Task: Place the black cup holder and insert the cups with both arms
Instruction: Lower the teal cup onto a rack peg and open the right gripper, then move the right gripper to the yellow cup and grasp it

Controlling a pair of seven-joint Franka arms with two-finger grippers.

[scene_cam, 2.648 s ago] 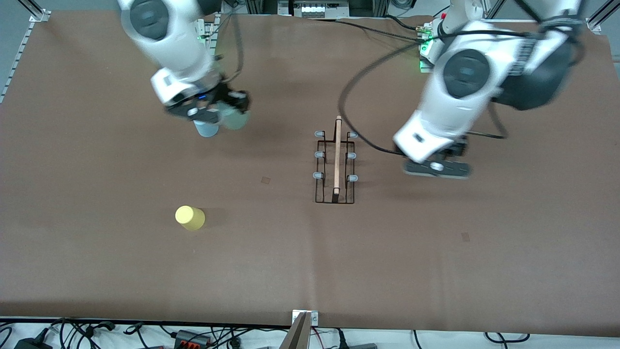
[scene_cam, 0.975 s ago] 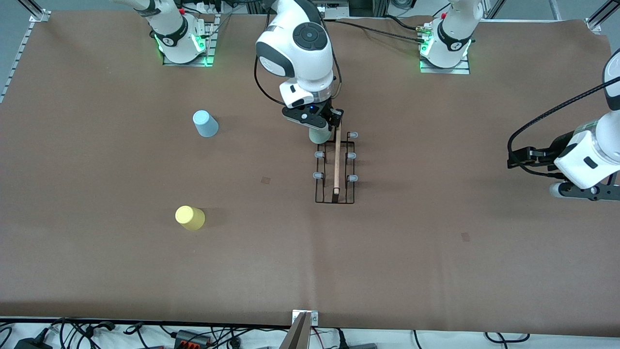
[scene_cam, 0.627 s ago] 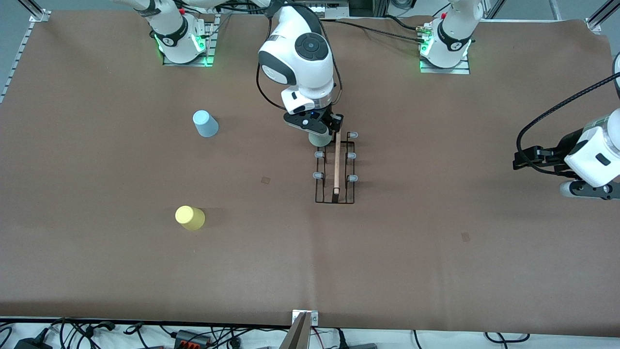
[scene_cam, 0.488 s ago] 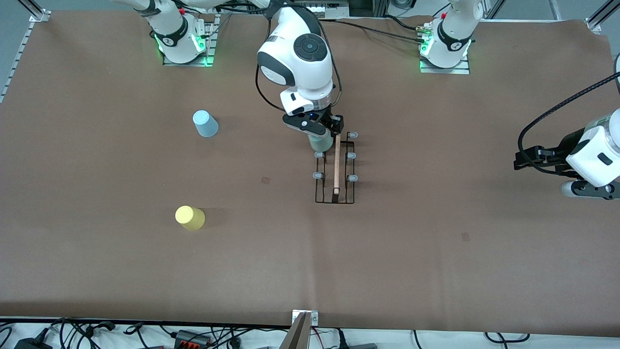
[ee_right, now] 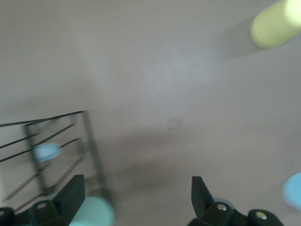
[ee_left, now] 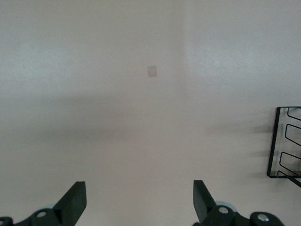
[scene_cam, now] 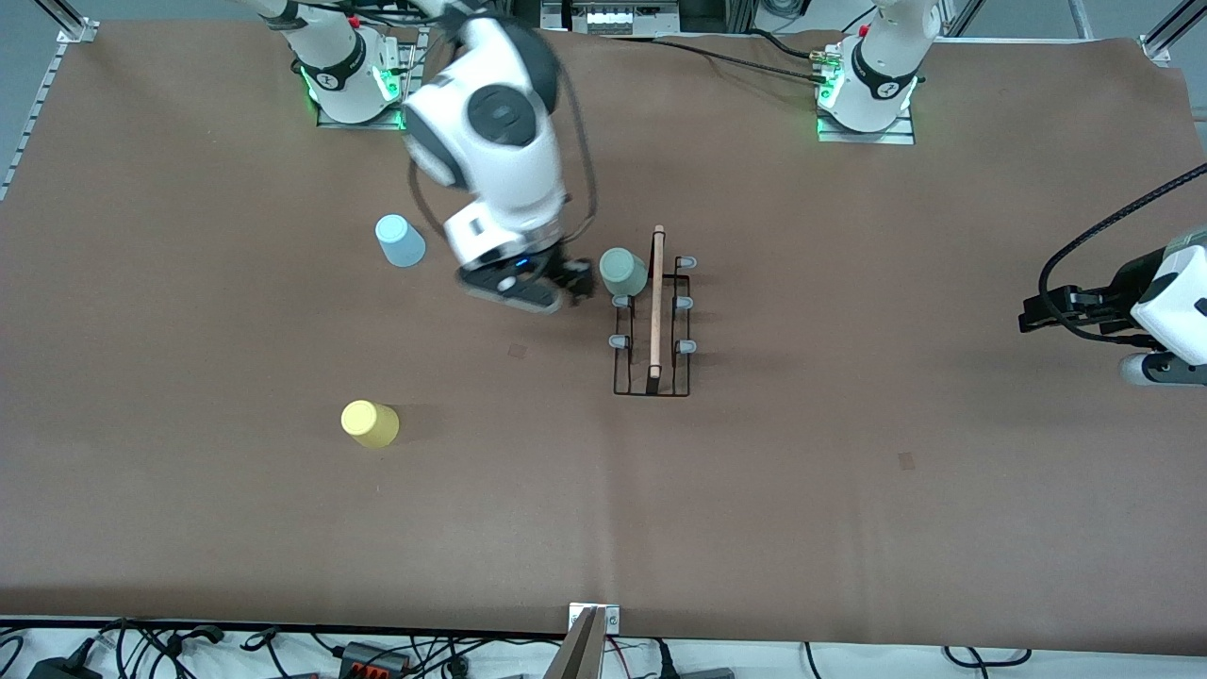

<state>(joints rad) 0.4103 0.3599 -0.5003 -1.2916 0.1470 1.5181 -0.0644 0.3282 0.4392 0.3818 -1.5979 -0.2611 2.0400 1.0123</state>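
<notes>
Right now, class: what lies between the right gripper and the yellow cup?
Front view: only bare brown table between the right gripper and the yellow cup.

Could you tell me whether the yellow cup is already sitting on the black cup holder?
No, the yellow cup stands on the table, apart from the black cup holder.

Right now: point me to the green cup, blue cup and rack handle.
pale green cup [scene_cam: 622,272], front view, its upturned base.
light blue cup [scene_cam: 400,240], front view, its side wall.
wooden rod handle [scene_cam: 656,302], front view, mid-length.
</notes>
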